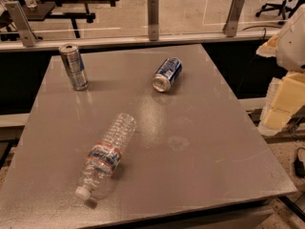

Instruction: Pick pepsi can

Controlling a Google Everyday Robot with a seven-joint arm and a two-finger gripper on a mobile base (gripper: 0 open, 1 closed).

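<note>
the pepsi can (167, 74) lies on its side on the far half of the table (205, 147). its long axis runs far-right to near-left, silver end towards us. the gripper (282, 101) hangs off the table's right edge, well apart from the can; it is spread wide open. the can lies leftward in view and slightly farther back, so we judge the reach goes that way, gripping across the can's width.
</note>
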